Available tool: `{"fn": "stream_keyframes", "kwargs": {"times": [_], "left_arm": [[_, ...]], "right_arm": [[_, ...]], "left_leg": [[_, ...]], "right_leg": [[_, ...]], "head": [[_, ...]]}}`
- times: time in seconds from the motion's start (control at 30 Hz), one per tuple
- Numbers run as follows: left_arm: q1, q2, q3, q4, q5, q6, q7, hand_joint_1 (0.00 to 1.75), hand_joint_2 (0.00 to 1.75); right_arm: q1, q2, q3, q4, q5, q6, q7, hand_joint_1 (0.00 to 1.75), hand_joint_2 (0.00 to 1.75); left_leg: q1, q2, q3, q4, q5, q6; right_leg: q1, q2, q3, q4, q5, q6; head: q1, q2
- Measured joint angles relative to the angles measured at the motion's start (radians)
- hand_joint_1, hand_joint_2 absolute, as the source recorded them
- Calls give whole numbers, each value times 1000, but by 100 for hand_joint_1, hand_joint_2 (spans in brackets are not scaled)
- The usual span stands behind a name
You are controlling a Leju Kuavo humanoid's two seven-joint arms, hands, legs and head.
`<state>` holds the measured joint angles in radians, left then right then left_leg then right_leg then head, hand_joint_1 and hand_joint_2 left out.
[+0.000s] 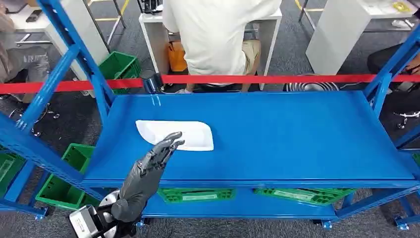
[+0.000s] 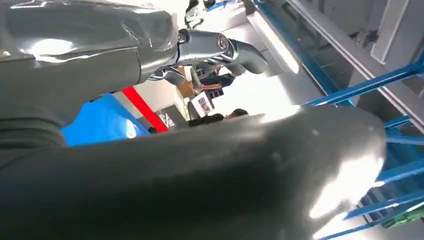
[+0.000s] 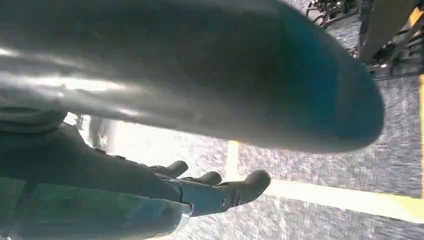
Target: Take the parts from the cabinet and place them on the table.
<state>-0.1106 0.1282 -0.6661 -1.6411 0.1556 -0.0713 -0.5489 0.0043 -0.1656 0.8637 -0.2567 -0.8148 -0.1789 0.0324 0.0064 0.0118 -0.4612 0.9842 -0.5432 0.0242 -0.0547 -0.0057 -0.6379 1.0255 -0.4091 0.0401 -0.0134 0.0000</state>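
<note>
A white flat tray-shaped part [image 1: 176, 134] lies on the blue cabinet shelf [image 1: 297, 139], left of the middle. My left hand [image 1: 157, 154] reaches over the shelf's front edge with its fingers stretched out and apart, the fingertips [image 1: 174, 140] over the part's near edge; I cannot tell whether they touch it. It holds nothing. In the left wrist view the thick thumb [image 2: 225, 170] and the fingers [image 2: 220, 47] are spread. In the right wrist view my right hand [image 3: 210, 187] hangs over grey carpet with straight fingers and nothing in it.
A red tape barrier [image 1: 267, 78] runs behind the shelf. A person in a white shirt [image 1: 218, 29] sits beyond it at a white desk. Green crates [image 1: 69, 173] stand on the floor to the left and on the lower shelf [image 1: 297, 194]. Blue uprights [image 1: 74, 59] frame both sides.
</note>
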Motion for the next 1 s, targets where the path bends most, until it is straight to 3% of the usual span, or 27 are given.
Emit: {"fn": "stream_keyframes", "kwargs": {"times": [0.03,0.07,0.17,0.2,0.23,0.27,0.3,0.33,0.37,0.4,0.47,0.5,0.53,0.6,0.67,0.7,0.73,0.77,0.83,0.9,0.93,1.0], "left_arm": [[0,2,0,-2,0,0,0,0,0],[-1,3,-1,-5,0,0,-1,0,0],[2,7,-3,-5,-1,0,-1,0,0],[5,8,-3,-5,-1,0,-1,0,0],[7,9,-3,-6,-2,-1,-1,0,0],[7,10,-3,-8,-2,-2,-1,0,0],[7,11,-3,-11,-2,-3,-1,0,0],[7,11,-3,-16,-2,-3,-1,0,0],[7,12,-3,-23,-2,-5,-1,0,0],[8,13,-2,-26,-2,-8,-1,0,0],[8,15,-2,-35,-2,-11,-1,0,0],[9,16,-1,-40,-1,-13,0,0,0],[11,16,-1,-45,1,-19,1,0,0],[10,14,-1,-46,3,-25,3,0,0],[16,15,-2,-46,5,-29,6,0,0],[17,15,-2,-46,5,-30,7,0,175],[20,15,-3,-46,5,-30,7,0,175],[22,15,-3,-46,5,-30,7,0,175],[22,14,-3,-46,3,-30,11,0,175],[22,16,-3,-46,-16,-23,21,0,175],[22,16,-3,-46,-46,-6,24,0,175],[23,16,-3,-43,-136,65,42,0,175]], "right_arm": [[1,0,0,0,-1,0,0,0,0],[0,0,0,0,-1,0,0,0,0],[-1,-2,-1,0,-2,0,0,0,0],[0,-2,-1,0,-2,0,0,0,0],[-1,-2,-1,1,-2,0,0,0,0],[-1,-2,-1,1,-2,0,0,0,0],[-1,-3,-1,1,-2,0,0,0,0],[-2,-2,-1,0,-2,0,0,0,0],[-2,7,-1,0,-2,0,0,0,0],[-2,5,-1,0,-2,0,0,0,0],[-1,5,-1,0,-3,0,0,0,0],[-2,5,-1,0,-2,0,0,0,0],[-2,5,0,0,-3,0,0,0,0],[-3,3,0,0,-5,0,0,0,0],[-1,-2,0,0,-7,0,0,0,0],[-1,-3,0,0,-8,0,0,0,0],[1,-5,0,1,-9,0,0,0,0],[0,-7,0,1,-9,0,0,0,0],[-2,-11,0,1,-13,0,0,0,0],[-1,-10,0,1,-19,-1,0,0,0],[-1,-10,0,1,-24,-2,-2,0,0],[2,-9,0,1,-37,-7,-4,0,0]], "left_leg": [[4,-2,-12,33,0,-4],[4,-3,-44,92,-15,-11],[6,-4,-185,310,-123,-26],[7,-4,-211,331,-124,-28],[7,-4,-212,305,-97,-24],[6,-4,-194,245,-53,-18],[4,-7,-160,160,-1,-7],[-1,-7,-120,69,48,12],[-10,-11,-105,29,61,30],[-15,-14,-108,30,45,34],[-24,-14,-106,26,49,38],[-24,-15,-102,15,57,47],[-10,-16,-75,-17,91,56],[-14,-12,-74,-24,102,58],[-18,-11,-79,-23,103,56],[-20,-11,-81,-23,104,55],[-20,-12,-82,-22,104,54],[-20,-13,-81,-20,103,52],[-18,-14,-83,-4,95,41],[-30,-14,-93,17,79,25],[-28,-14,-94,16,78,22],[-23,-14,-94,16,78,17]], "right_leg": [[1,0,5,-2,-3,-4],[3,1,8,-2,-7,-9],[6,4,12,-2,-16,-21],[8,6,14,-2,-17,-23],[11,8,16,-2,-18,-24],[13,9,19,-2,-19,-24],[17,12,21,-3,-19,-24],[19,13,23,-4,-19,-24],[16,14,24,-4,-19,-23],[17,15,25,-8,-20,-19],[13,14,27,-11,-18,-5],[15,14,32,-19,-14,3],[16,12,25,-7,-14,4],[19,11,-15,89,-74,-12],[19,11,-88,251,-141,-17],[19,11,-108,297,-153,-11],[18,11,-102,288,-147,-2],[18,11,-68,230,-124,11],[15,6,43,29,-59,32],[18,7,66,-12,-56,8],[21,7,63,-7,-55,-5],[25,7,62,-7,-54,-16]], "head": [[0,0],[-2,0],[-2,0],[-2,0],[-2,0],[-2,0],[-2,0],[-1,0],[0,0],[2,0],[-1,0],[-1,0],[1,0],[3,0],[3,0],[4,0],[3,0],[4,0],[4,0],[3,0],[2,0],[2,0]]}}
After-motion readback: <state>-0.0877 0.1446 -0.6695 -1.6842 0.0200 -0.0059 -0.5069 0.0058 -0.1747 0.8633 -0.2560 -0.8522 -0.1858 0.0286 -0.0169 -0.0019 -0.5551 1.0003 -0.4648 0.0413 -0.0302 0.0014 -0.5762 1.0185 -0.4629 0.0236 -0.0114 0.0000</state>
